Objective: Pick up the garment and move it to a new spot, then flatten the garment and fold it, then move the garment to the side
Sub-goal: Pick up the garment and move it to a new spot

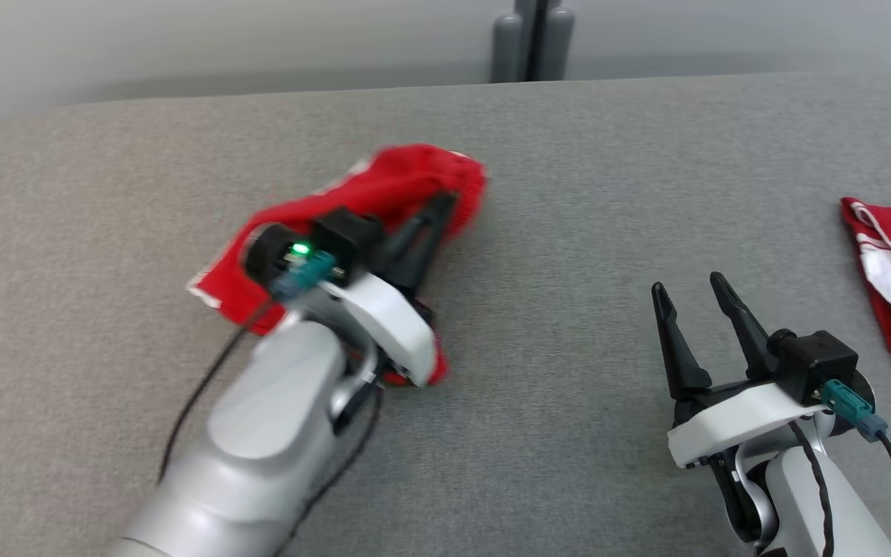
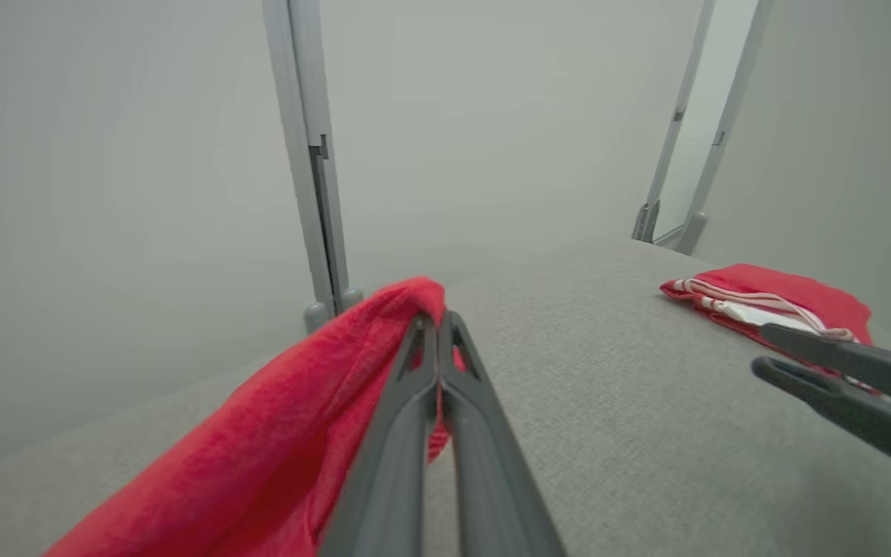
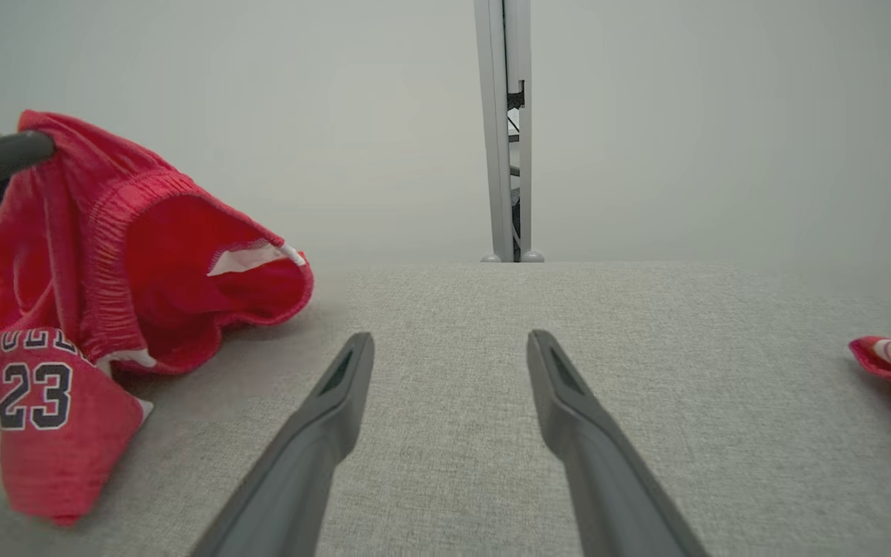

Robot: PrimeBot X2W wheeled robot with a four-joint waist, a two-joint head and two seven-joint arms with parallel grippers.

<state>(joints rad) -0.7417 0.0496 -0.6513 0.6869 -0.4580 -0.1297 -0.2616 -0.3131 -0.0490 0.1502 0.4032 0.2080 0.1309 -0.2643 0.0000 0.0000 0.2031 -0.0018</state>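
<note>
Evidently soft and light, the red garment point(image 3: 66, 232) hangs limp from the left jaws, which are pinched closed on cloth beside its ribbed waistband point(image 3: 117, 255), the rest drooping toward the grey surface point(image 1: 569, 155) beneath them. Thin fabric may slip, so the thicker waistband seems the safer hold. The right jaws stand parted and empty, well apart.

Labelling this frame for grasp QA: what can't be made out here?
Head view: red shorts motion-blurred, middle covered by left arm.
Head view: folded red-and-white garment cut off by right edge.
Right wrist view: lettering above the 23 creased, unreadable.
Left wrist view: pinched cloth hidden between shut left fingers.
</note>
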